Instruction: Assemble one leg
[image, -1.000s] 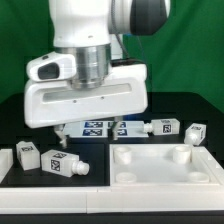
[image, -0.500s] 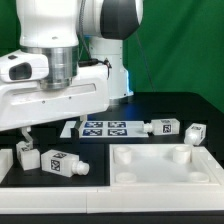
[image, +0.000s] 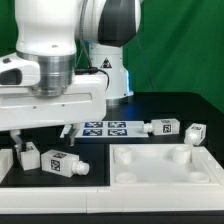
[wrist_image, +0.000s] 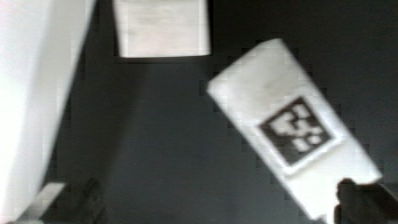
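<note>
The leg (wrist_image: 276, 118) bears a black-and-white square tag. The gripper (image: 41, 135) is released, jaws wide, holding nothing. The marker board (image: 105, 127) lies at its three o'clock in the exterior view.

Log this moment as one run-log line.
stage: pre-grasp | gripper: open, empty, above leg | leg: lying flat, ungrasped | frame: no leg fitted

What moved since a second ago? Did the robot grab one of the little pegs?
The end effector slid toward the exterior view's left, from over the marker board to above the two legs lying on that side. It is open and has grabbed nothing. All the legs, the marker board and the white frame stayed where they were.
</note>
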